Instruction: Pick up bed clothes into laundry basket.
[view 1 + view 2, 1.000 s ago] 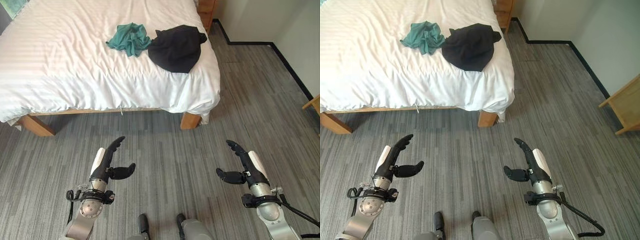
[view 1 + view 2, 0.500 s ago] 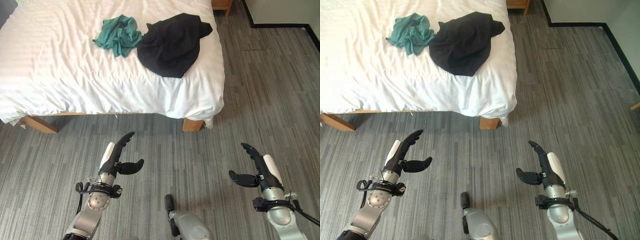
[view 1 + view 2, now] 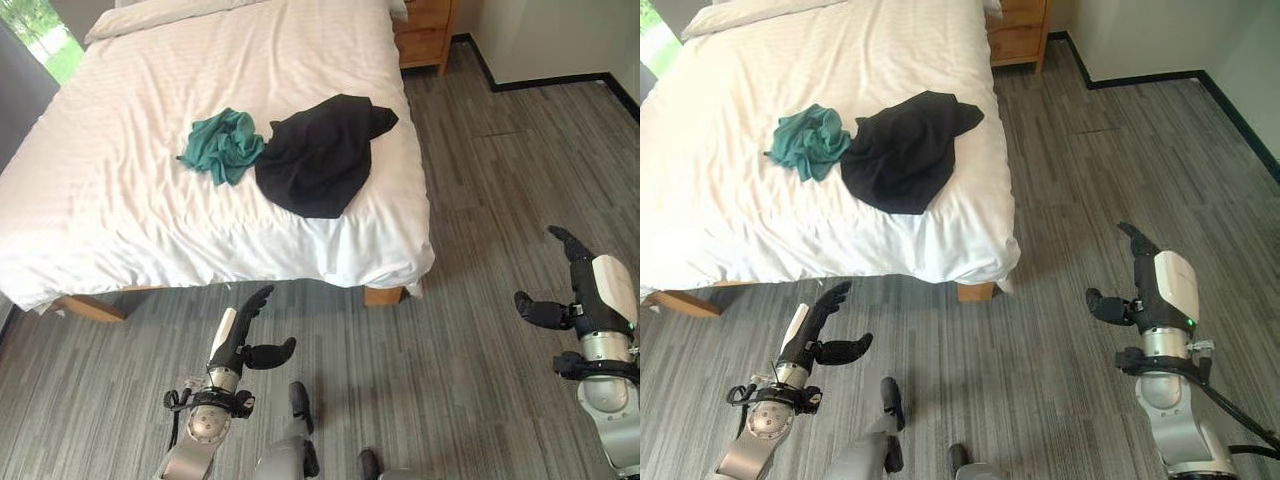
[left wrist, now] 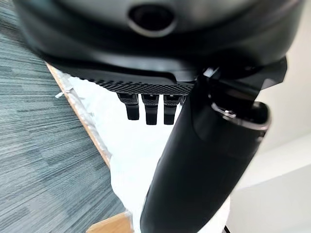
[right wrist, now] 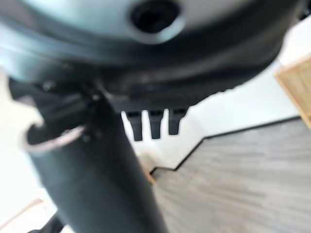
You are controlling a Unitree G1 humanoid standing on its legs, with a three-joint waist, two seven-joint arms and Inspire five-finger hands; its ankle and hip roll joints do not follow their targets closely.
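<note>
Left eye view: our view has shifted; black garment [image 3: 318, 155] and teal garment [image 3: 222, 144] lie ahead of our spread, empty left hand [image 3: 240, 338] and right hand [image 3: 585, 300]; grasping remains.

White-sheeted bed [image 3: 150, 200] on wooden legs, grey striped carpet floor [image 3: 480, 200] to its right, wooden nightstand [image 3: 425, 35] at the far right bed corner, black skirting [image 3: 540, 80] along the far wall
</note>
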